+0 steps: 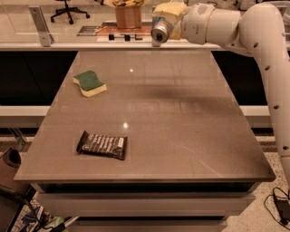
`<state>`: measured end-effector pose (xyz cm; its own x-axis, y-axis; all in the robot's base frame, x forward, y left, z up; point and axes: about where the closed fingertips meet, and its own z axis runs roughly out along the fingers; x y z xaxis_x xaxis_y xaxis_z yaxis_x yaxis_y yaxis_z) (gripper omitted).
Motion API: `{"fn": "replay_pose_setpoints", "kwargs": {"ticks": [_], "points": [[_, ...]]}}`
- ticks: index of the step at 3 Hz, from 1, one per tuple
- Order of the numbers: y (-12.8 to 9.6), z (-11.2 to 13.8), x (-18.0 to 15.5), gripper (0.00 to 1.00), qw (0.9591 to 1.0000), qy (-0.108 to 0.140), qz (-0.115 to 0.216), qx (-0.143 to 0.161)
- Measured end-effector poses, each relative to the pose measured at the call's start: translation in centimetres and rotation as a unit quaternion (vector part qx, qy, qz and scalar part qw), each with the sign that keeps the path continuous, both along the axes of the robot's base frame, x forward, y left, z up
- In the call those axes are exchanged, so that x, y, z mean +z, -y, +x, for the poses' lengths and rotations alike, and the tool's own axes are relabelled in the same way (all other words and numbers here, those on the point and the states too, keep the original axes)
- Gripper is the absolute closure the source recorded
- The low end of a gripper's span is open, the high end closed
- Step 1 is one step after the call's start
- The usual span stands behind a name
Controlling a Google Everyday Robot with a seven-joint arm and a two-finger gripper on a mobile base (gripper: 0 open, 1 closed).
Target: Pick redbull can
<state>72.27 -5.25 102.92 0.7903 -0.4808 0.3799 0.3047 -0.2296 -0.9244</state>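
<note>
The redbull can [161, 28] is held in the air above the far edge of the table [181, 136], tipped on its side with its silver end facing the camera. My gripper [168, 20] is shut around the can, its yellowish fingers [171, 9] over the can's top and the white arm reaching in from the right. The can's blue-and-silver body is mostly hidden behind its end and the fingers.
A green sponge [89, 83] lies at the table's far left. A dark snack bar wrapper [102, 145] lies at the near left. A brown box [128, 16] stands on the counter behind the table. A glass partition post [40, 25] rises at the far left.
</note>
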Motion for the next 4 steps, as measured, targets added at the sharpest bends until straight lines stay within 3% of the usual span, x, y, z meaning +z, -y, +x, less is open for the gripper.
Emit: {"fn": "replay_pose_setpoints", "kwargs": {"ticks": [1,2,3,4], "points": [[0.4,-0.5,0.1,1.0,0.9969,0.055,-0.053,-0.018],[0.5,-0.8,-0.7,1.0,0.9907,0.095,-0.088,-0.04],[0.5,-0.8,-0.7,1.0,0.9908,0.095,-0.088,-0.04],[0.1,-1.2,-1.4,1.0,0.9851,0.124,-0.112,-0.041]]}}
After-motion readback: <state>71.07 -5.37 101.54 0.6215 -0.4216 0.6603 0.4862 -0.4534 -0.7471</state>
